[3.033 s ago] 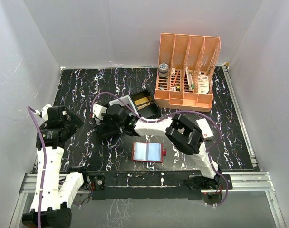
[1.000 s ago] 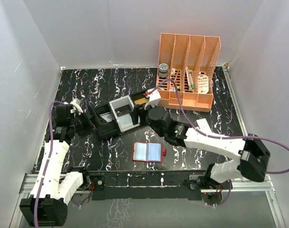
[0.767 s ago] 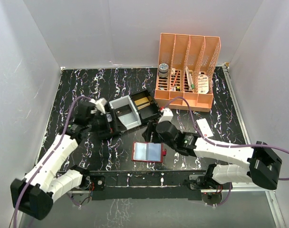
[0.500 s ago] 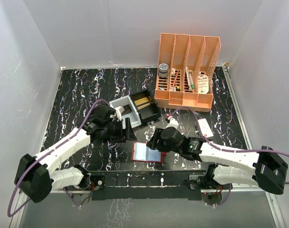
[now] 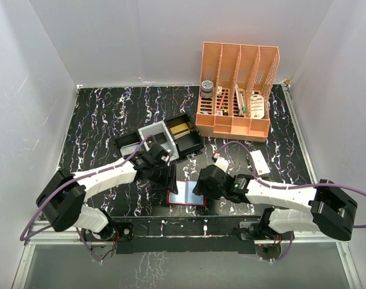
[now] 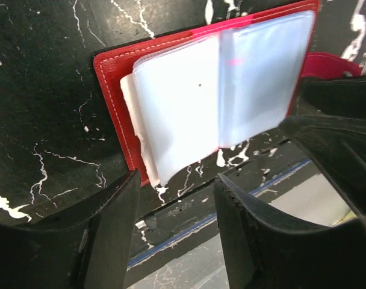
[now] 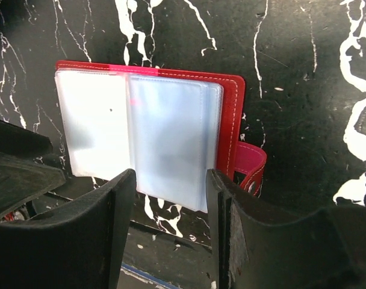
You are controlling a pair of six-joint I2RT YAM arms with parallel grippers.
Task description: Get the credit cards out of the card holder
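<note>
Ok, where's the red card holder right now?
Top view: the card holder lies open at the near edge of the table, between the left pincer and right pincer.

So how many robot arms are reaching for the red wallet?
2. The left arm reaches in from the left, the right arm from the right; both meet at the red wallet. None look hidden.

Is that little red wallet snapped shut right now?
No, the card holder lies open, with its clear plastic sleeves spread face up.
</note>
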